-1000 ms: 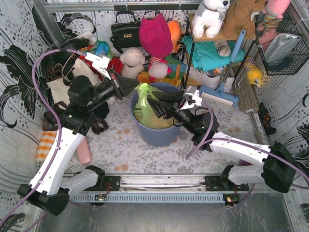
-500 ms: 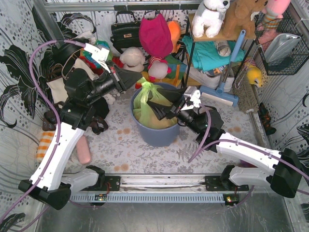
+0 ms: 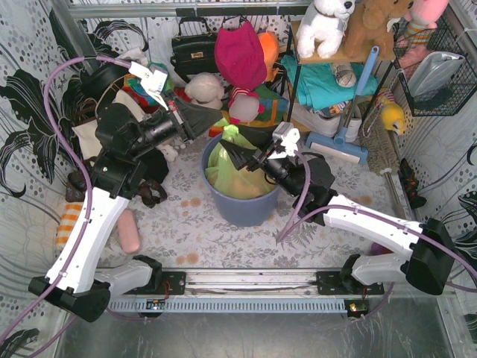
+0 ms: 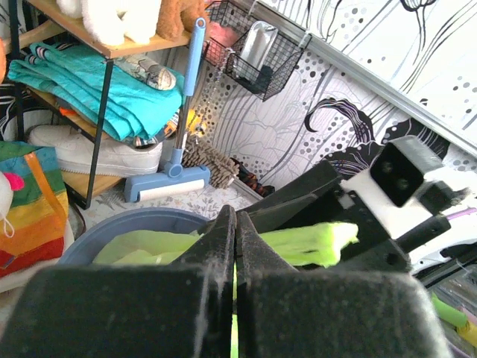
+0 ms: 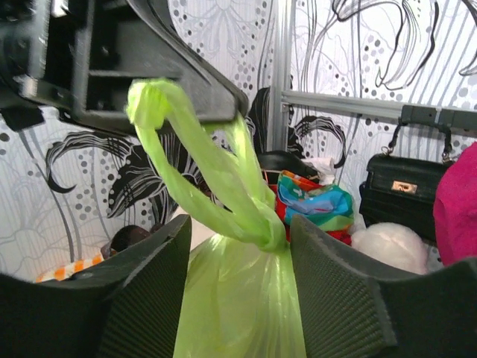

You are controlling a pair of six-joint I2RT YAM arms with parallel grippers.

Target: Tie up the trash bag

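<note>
Your left gripper (image 3: 215, 124) is pressed shut on a twisted green strand of the trash bag (image 3: 223, 177), just past the far left rim of the bin (image 3: 246, 210). In the left wrist view a sliver of green shows in the seam between its fingers (image 4: 201, 261). The rest of the strand (image 4: 305, 242) runs off to the right, in between the black fingers of your right gripper (image 3: 232, 156).

That right gripper stands with its jaws apart over the middle of the bin, pointing left towards the other one. Its fingers (image 5: 145, 298) sit one on each side of the bag's neck. The knot (image 5: 267, 237) lies between them, nearer the right finger. You cannot tell from these views whether the pads touch the plastic. Above the knot, two strands rise up and left to a small loop (image 5: 151, 101) at the left gripper's tip.

The trash bag sits inside the bin, near the middle of the table (image 3: 335, 195), with its top gathered and pulled up towards the far left. A black handbag (image 3: 192, 49) hangs at the far wall. A blue mop (image 3: 339, 143) leans by the shelf to the right of the bin.
</note>
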